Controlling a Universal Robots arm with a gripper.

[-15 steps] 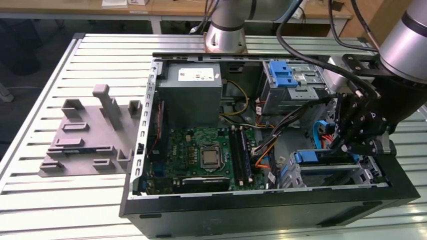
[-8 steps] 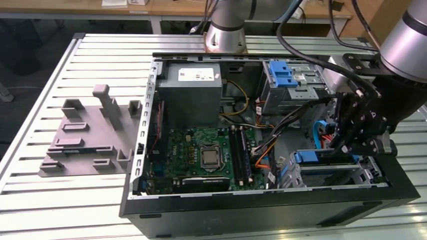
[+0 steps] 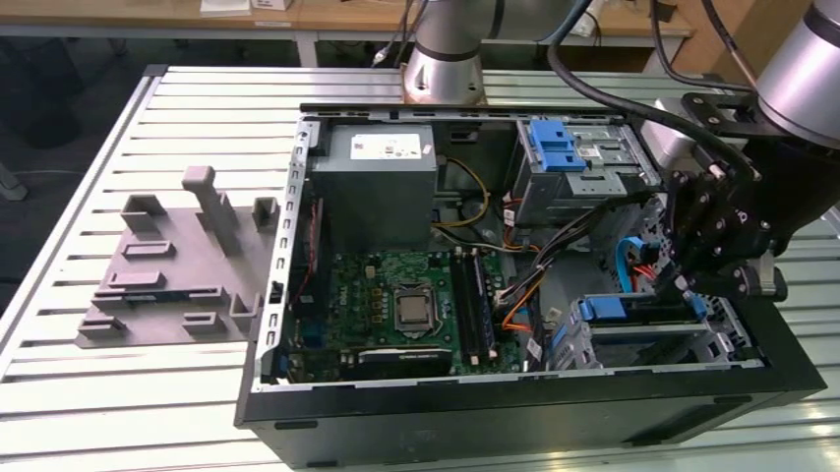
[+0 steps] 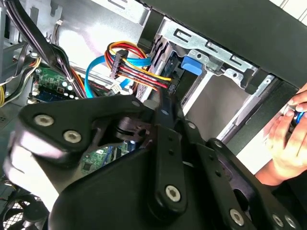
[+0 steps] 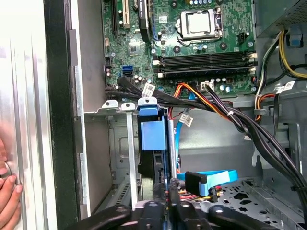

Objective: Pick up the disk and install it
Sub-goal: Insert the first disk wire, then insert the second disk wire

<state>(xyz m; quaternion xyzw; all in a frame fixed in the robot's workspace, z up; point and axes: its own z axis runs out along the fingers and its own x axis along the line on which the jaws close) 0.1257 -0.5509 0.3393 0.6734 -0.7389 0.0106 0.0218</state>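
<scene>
First wrist view — gripper (image 5: 165, 201) nearly closed at the cables beside the disk (image 5: 152, 143), which sits upright in the drive cage (image 5: 122, 143).

Arm reaching down at the right of the exterior view, pincer lowered.

In the exterior view the arm's silver base column (image 3: 444, 59) stands at the upper middle of the frame, and a silver link (image 3: 804, 74) comes in from the upper right corner. Below it the black wrist assembly hangs at the right edge, with the pincer (image 3: 683, 285) pointing downward at mid-right. In both wrist views the pincer's black linkage lies across the lower part of the frame, its fingers (image 5: 165, 201) drawn close together. A person's hand (image 4: 288, 139) shows at the right edge of the second wrist view, and fingers (image 5: 7, 191) at the lower left of the first wrist view.
</scene>
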